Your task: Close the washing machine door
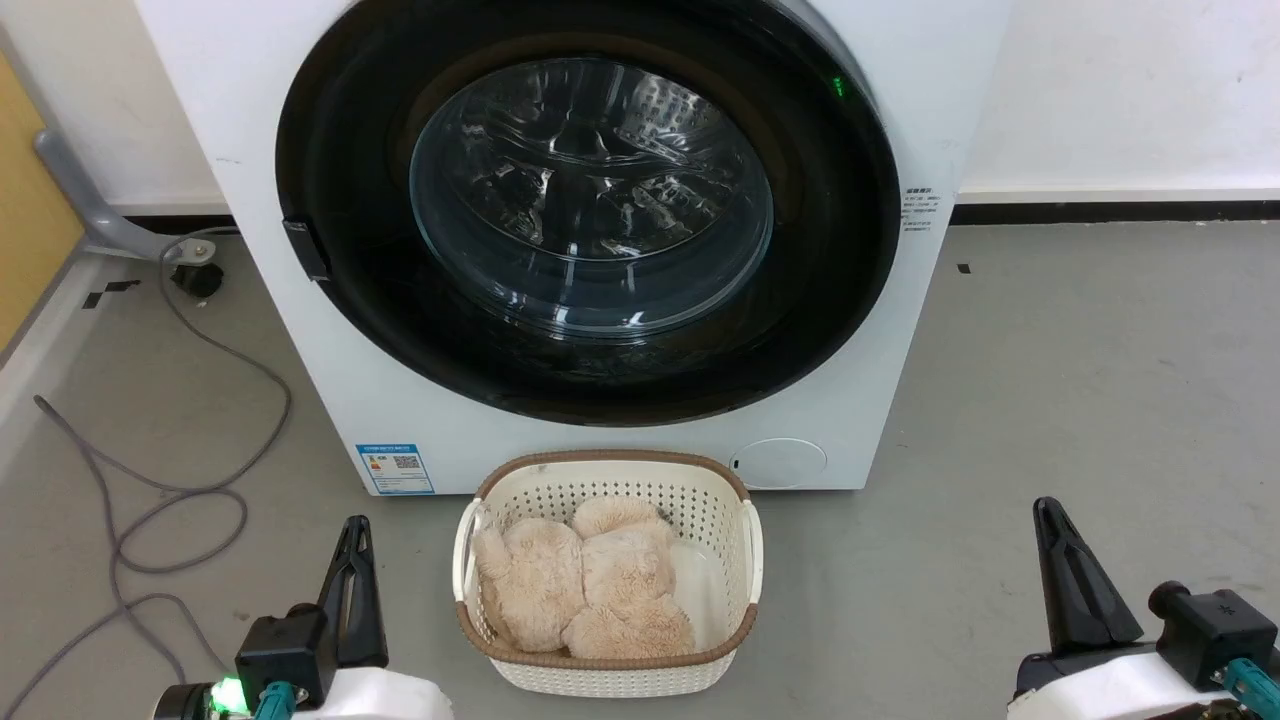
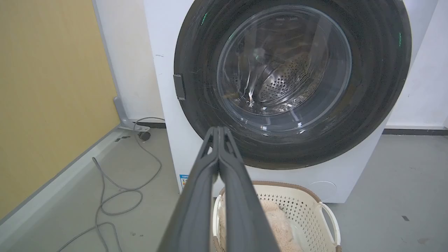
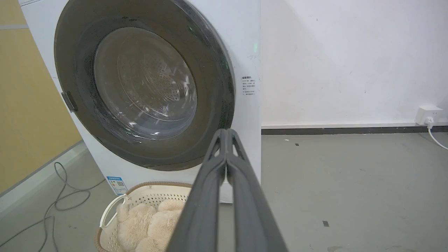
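My left claw (image 2: 218, 130) has its two long dark fingers pressed together tip to tip, with nothing between them. My right claw (image 3: 226, 131) is the same, pinched shut on itself and carrying nothing. Both hang low over the grey floor (image 1: 1050, 380), well apart from each other.

The washing machine door (image 1: 590, 200) is ahead of and above both claws, and neither touches it. It sits flat against the white front of the washing machine (image 1: 250, 120). Through its bulging glass I can make out the perforated steel drum. A small dark latch tab (image 1: 305, 250) sits on the door's rim, on my left claw's side.

Between the two claws stands a cream perforated laundry basket (image 1: 610, 468) with a brown rim. It is just in front of the machine's foot and holds a beige plush toy (image 1: 590, 590).

Straight ahead of the left claw, low on the machine's front, is a blue sticker (image 1: 395, 468). A round cap (image 1: 778, 463) lies further toward the right claw. A grey cable (image 1: 200, 490) loops on the floor outside the left claw, with a yellow panel (image 2: 52, 87) beyond it. Far out past the right claw, a white wall socket (image 3: 427, 113) sits at the base of the wall.
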{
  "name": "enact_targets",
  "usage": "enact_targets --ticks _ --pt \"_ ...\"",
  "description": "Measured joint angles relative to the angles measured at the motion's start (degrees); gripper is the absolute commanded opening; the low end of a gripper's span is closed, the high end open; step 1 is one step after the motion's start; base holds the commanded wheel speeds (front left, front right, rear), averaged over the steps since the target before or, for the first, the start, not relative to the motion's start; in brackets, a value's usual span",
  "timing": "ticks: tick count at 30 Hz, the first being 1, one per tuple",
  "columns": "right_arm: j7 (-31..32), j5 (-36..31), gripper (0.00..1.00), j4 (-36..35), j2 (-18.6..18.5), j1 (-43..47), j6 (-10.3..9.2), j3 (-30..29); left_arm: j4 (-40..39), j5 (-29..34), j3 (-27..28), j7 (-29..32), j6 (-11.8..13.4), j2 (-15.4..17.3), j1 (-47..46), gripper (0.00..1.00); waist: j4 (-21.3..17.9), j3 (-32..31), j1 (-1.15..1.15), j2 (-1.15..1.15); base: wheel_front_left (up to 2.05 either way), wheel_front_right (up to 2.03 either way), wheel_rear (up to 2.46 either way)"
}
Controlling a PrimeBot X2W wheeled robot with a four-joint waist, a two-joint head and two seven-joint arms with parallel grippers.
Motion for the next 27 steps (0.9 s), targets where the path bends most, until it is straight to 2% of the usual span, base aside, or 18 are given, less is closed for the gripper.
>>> enact_targets --ticks 27 --pt "3.1 -2.3 0.0 -1.3 0.0 -0.1 0.0 0.8 -1.0 0.8 0.2 3.1 -1.5 0.0 -0.2 0.0 1.5 0.4 0.0 0.0 0.0 0.0 0.0"
